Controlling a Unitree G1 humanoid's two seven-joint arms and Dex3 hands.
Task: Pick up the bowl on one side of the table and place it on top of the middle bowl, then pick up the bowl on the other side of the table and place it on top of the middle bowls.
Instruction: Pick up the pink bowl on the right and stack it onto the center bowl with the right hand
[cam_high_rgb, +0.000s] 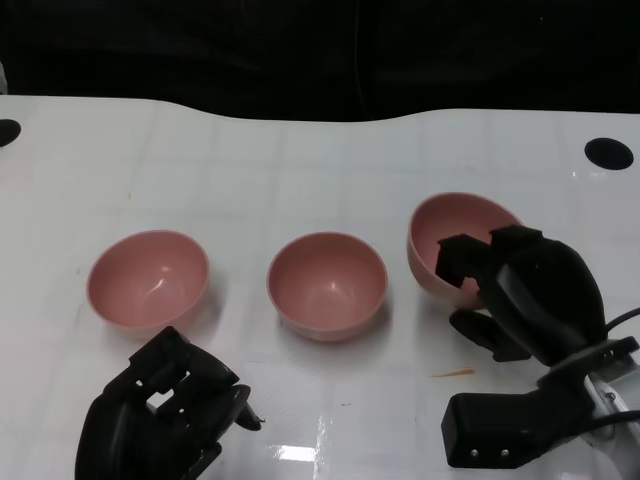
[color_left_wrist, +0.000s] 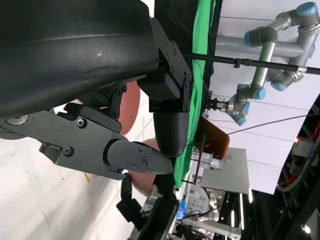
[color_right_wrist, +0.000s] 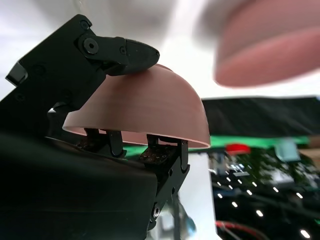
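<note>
I count three pink bowls on my worktop (cam_high_rgb: 300, 170): one bowl toward the left edge (cam_high_rgb: 147, 279), one middle bowl (cam_high_rgb: 327, 284), and one tilted bowl toward the right edge (cam_high_rgb: 452, 238). There are two black hands of mine near the front edge, my left hand (cam_high_rgb: 165, 410) and my right hand (cam_high_rgb: 530, 290). Two round black holes sit near the far corners, one at the left (cam_high_rgb: 8, 131) and one at the right (cam_high_rgb: 608, 152).

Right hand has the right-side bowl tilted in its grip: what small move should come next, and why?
Probably lift and carry it toward the middle bowl. The right hand already grips the tilted right bowl at its rim, and the middle bowl holds nothing yet.
</note>
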